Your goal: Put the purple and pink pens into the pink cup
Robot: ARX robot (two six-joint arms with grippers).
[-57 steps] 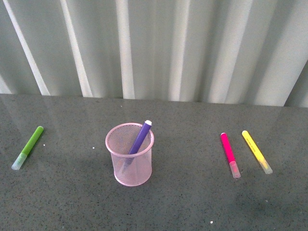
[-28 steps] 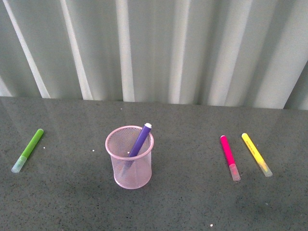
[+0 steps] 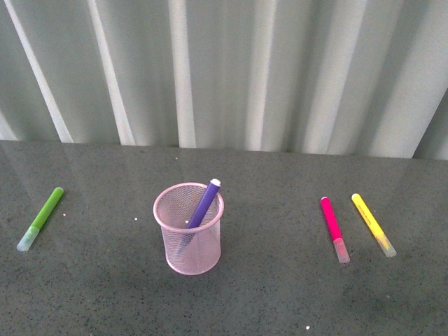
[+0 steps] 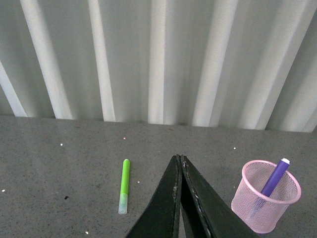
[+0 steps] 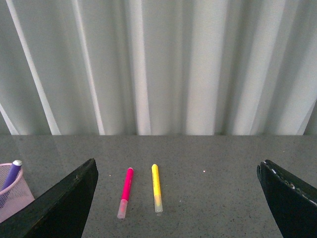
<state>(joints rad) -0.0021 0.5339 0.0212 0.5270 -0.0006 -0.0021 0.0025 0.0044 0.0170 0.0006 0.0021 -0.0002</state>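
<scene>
The pink cup stands on the dark table left of centre. The purple pen leans inside it, white end up past the rim. The pink pen lies flat on the table to the right, clear cap toward the front. Neither arm shows in the front view. In the left wrist view my left gripper is shut and empty, with the cup and purple pen beside it. In the right wrist view my right gripper is wide open above the table, with the pink pen lying between its fingers.
A lime-green marker lies at the far left and shows in the left wrist view. A yellow marker lies just right of the pink pen, also in the right wrist view. A ribbed white wall backs the table.
The front view shifted slightly between one second ago and half a second ago, so everything sits a little lower in the picture. Nothing on the table has moved since.
</scene>
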